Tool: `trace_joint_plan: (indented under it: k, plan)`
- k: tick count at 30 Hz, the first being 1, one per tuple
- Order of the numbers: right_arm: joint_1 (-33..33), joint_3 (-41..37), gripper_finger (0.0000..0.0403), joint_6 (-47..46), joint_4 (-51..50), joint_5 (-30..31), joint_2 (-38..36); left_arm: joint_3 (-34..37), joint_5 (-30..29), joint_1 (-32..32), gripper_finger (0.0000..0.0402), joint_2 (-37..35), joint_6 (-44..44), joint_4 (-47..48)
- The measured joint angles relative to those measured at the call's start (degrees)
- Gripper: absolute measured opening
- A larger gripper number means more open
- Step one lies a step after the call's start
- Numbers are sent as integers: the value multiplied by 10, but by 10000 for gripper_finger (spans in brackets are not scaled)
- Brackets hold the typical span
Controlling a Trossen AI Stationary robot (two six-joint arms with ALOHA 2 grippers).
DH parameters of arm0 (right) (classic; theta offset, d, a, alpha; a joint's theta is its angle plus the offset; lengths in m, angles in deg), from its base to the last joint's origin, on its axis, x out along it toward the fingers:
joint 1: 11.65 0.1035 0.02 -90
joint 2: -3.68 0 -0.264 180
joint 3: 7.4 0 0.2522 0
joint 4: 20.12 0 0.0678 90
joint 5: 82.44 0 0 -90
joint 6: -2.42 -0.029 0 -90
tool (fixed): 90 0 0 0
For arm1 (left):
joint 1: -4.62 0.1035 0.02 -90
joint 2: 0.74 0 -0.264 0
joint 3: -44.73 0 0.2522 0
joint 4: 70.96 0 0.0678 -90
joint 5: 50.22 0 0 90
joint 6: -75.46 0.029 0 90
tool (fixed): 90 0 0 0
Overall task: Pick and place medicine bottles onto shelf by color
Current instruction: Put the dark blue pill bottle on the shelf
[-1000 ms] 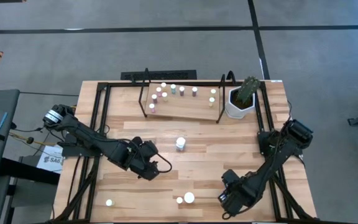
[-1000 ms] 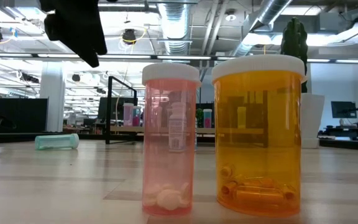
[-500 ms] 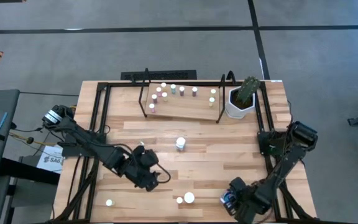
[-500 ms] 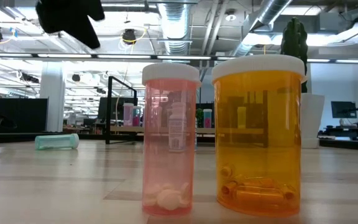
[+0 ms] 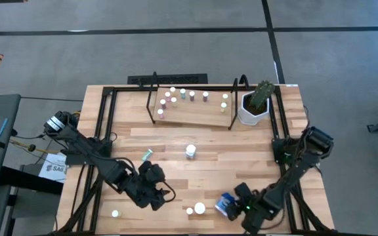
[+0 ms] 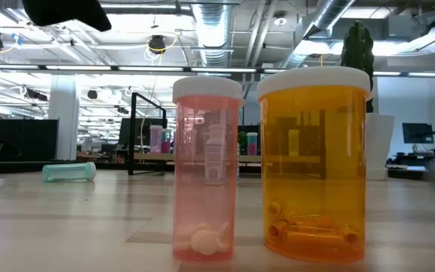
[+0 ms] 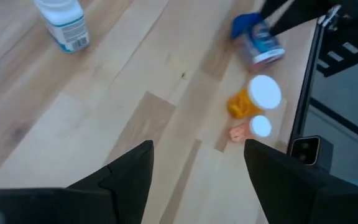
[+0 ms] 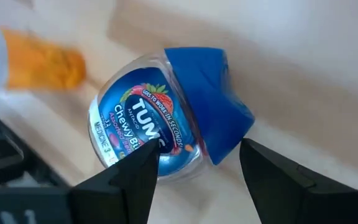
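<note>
The shelf (image 5: 192, 111) is seen at the table's far edge with small bottles on it, the right gripper (image 5: 231, 206) is held part open at the near edge around a lying blue bottle (image 8: 166, 134), and the left gripper (image 5: 155, 195) is held open and empty near the orange bottle (image 5: 199, 208).

Blue jar (image 8: 160, 134) with blue cap and pink-and-white label print, orange bottle (image 6: 315, 162) with white cap, pink bottle (image 6: 207, 166) with white cap, teal bottle (image 6: 69, 172), white pot (image 5: 249, 109) with green plant, black rack (image 5: 193, 105) with pale wood board
</note>
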Motion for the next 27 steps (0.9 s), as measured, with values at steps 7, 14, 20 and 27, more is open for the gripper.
trace_joint_plan:
  k: [7, 14, 20, 27]
  plan:
    - [-99, -9, 244, 146, 14, 53, 1, 0, -36, -7, 238, 0, 0, -7]
    - [-217, -11, 244, 346, 98, 49, 3, 0, -86, -7, 238, 0, 0, -28]
    - [-248, -8, 244, 436, 135, 14, -2, 0, -135, -7, 238, 0, -5, -34]
    - [-224, -7, 244, 436, 133, -33, -6, 0, -176, -1, 238, 47, -48, -50]
